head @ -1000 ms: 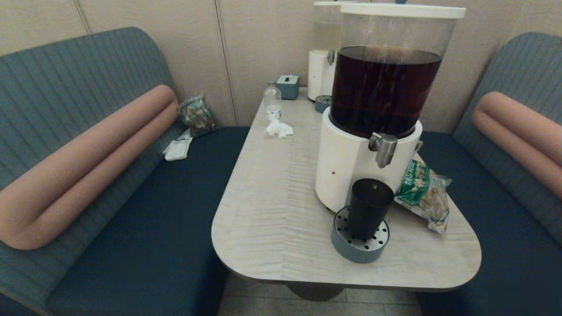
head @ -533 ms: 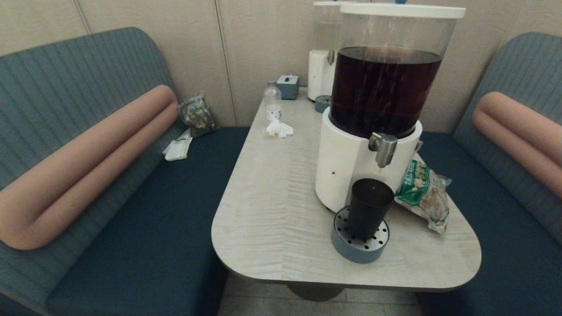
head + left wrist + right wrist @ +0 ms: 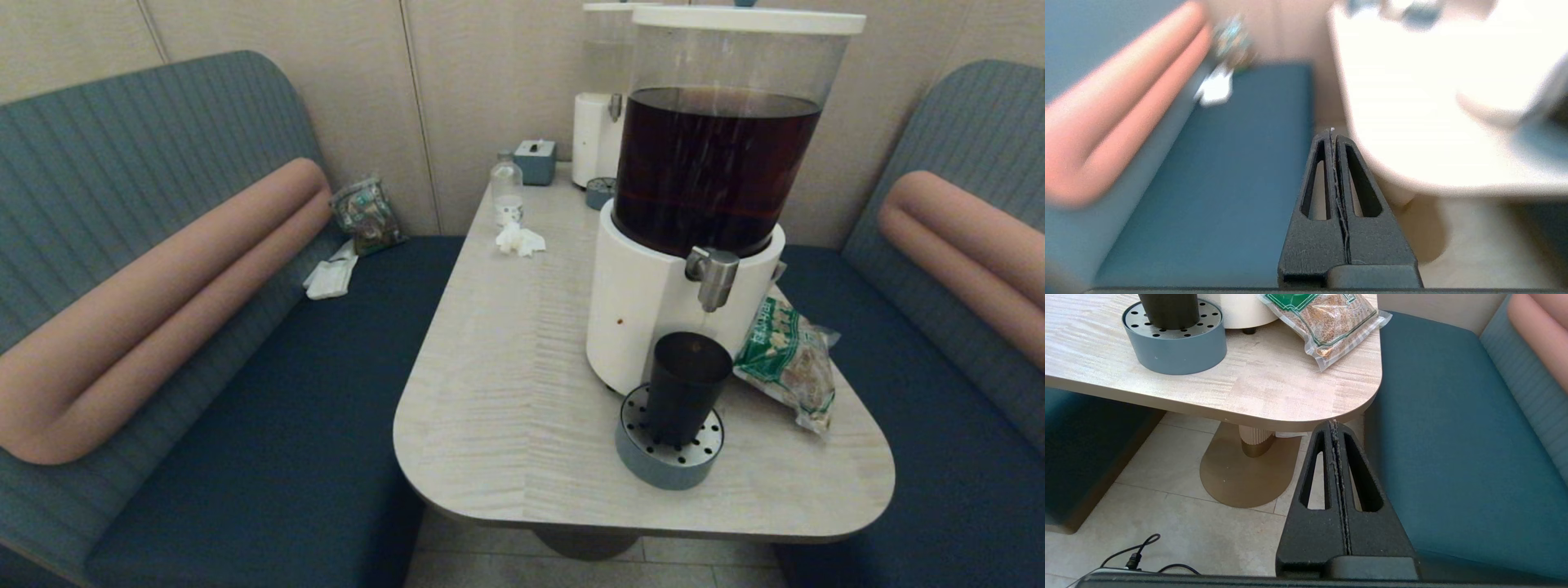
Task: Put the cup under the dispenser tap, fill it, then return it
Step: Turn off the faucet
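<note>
1. Head view shows the cup (image 3: 686, 385) standing upright on the round grey drip tray (image 3: 669, 457), near the table's (image 3: 506, 392) front edge, toward its front right corner.
2. The drip tray sits against the foot of the big dispenser (image 3: 702, 204), whose clear tank holds dark brown liquid above a white base.
3. The dispenser tap (image 3: 713, 278) juts from that white base and points down; the cup's open mouth lies below it, well apart from the spout.
4. A green-printed snack bag (image 3: 788, 359) lies beside the dispenser base at the table's right edge.
5. Toward the table's far edge stand a small clear bottle (image 3: 507, 192), a crumpled tissue (image 3: 519, 239), a grey tissue box (image 3: 535, 161) and a smaller white dispenser (image 3: 598, 131).
6. Neither arm appears in the head view.
7. The left gripper (image 3: 1333, 134) hangs off the table's front left corner, over the blue bench seat (image 3: 1216, 183), fingers pressed together on nothing.
8. The right gripper (image 3: 1334, 426) hangs just off the table's front right corner, above the floor tiles (image 3: 1167, 490), its fingers also closed and empty.
</note>
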`<state>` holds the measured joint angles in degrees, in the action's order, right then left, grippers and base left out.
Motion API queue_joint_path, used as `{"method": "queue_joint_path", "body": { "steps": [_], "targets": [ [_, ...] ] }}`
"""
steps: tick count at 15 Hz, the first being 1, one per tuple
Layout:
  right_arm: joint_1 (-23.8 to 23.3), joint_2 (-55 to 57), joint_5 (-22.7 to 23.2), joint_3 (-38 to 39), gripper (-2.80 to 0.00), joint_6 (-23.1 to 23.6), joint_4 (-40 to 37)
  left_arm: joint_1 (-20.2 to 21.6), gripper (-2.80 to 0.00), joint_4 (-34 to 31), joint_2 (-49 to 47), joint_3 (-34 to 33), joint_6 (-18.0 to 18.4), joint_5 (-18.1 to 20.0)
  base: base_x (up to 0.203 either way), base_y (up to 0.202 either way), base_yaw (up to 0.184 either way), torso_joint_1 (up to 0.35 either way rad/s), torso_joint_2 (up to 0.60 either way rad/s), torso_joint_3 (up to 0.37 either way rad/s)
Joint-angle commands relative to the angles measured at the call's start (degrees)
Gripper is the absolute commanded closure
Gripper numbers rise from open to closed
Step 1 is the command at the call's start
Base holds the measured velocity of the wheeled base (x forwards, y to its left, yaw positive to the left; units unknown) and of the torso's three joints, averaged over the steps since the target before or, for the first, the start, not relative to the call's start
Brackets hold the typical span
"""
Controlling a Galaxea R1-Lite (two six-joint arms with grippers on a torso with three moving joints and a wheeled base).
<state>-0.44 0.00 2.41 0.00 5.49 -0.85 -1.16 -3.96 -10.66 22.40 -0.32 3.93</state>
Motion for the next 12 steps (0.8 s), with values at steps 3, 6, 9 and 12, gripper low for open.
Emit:
{"method": "queue_joint_path", "body": {
  "steps": [3, 6, 9, 12],
  "targets": [
    [0.0, 0.09, 0.05, 0.0, 0.0, 0.05, -0.03, -1.71, 0.0, 4.28, -28.2, 19.18, -12.34, 14.9, 0.0, 0.0, 0.0, 0.0, 0.0, 0.0],
    [0.0, 0.09, 0.05, 0.0, 0.0, 0.05, -0.03, -2.13, 0.0, 28.79, -43.26, 22.2, -31.08, 31.05, 0.0, 0.0, 0.0, 0.0, 0.0, 0.0],
    [0.0, 0.09, 0.05, 0.0, 0.0, 0.05, -0.03, -2.29, 0.0, 56.37, -58.3, 18.97, -38.08, 43.4, 0.0, 0.0, 0.0, 0.0, 0.0, 0.0],
    [0.0, 0.09, 0.05, 0.08, 0.0, 0.05, -0.03, -5.95, 0.0, 63.08, -67.07, 21.18, -40.67, 56.73, 0.0, 0.0, 0.0, 0.0, 0.0, 0.0]
  ]
}}
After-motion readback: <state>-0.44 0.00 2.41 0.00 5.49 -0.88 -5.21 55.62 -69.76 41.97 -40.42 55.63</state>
